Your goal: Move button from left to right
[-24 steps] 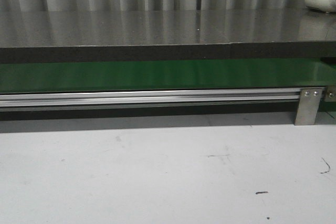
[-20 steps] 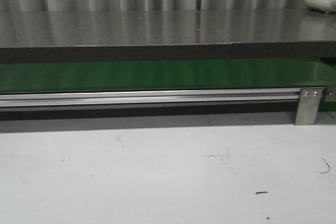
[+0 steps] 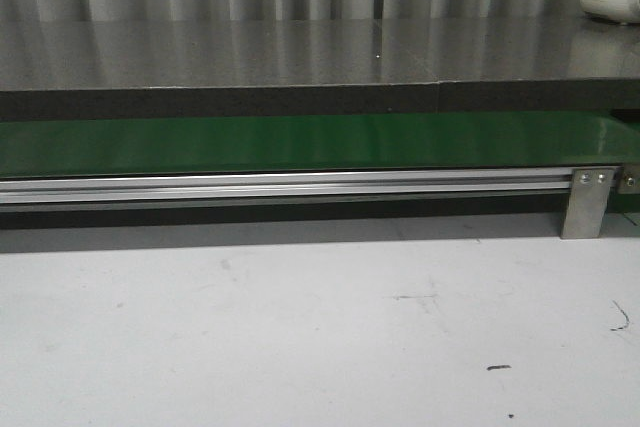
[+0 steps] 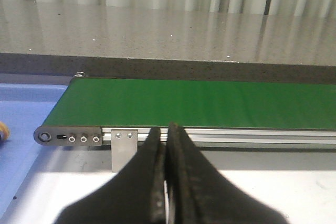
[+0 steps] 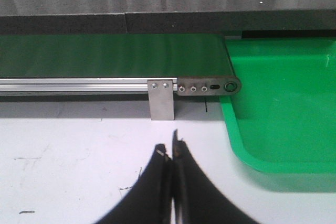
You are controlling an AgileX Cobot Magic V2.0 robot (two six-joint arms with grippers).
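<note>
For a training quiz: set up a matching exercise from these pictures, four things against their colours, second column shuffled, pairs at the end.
Things:
1. conveyor belt
2. bin at the belt's right end
3. tray at the belt's left end
4. bracket under the belt's rail

Colours:
A. pale blue
B. dark green
C. silver metal
D. bright green

Pairs: 1-B, 2-D, 3-A, 4-C
</note>
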